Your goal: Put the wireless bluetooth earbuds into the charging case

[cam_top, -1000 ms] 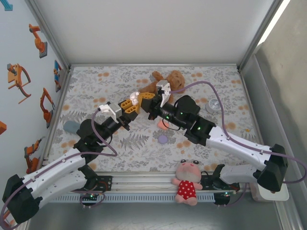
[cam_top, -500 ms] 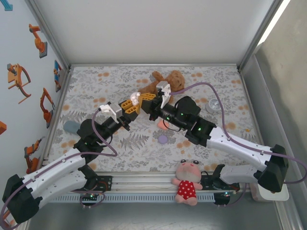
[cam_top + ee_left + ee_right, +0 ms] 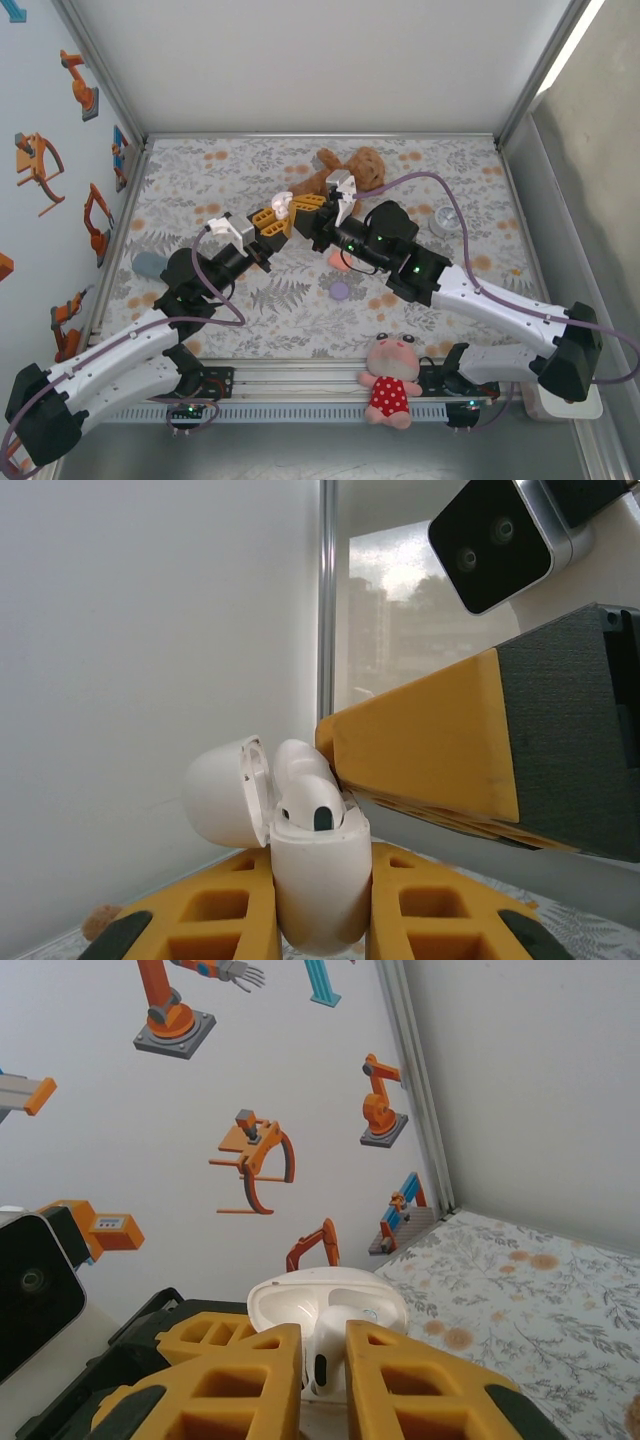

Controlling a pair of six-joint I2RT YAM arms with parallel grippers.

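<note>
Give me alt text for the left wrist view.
The left gripper clamps an open white case, lid flipped left, one white earbud standing in it. The other arm's yellow finger reaches the earbud from the right.

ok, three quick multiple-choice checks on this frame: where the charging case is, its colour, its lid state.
1. Where is the charging case?
A) held aloft in the left tool
B) lying on the table
C) inside a box

2. What colour is it?
A) black
B) white
C) green

3. What state is its lid in?
A) shut
B) taken off
C) hinged open

Answers:
1 A: in the left wrist view the tool clamps its sides, with nothing under it.
2 B: shell and lid are both white.
3 C: the lid swings aside, with a white earbud standing in the well.
</note>
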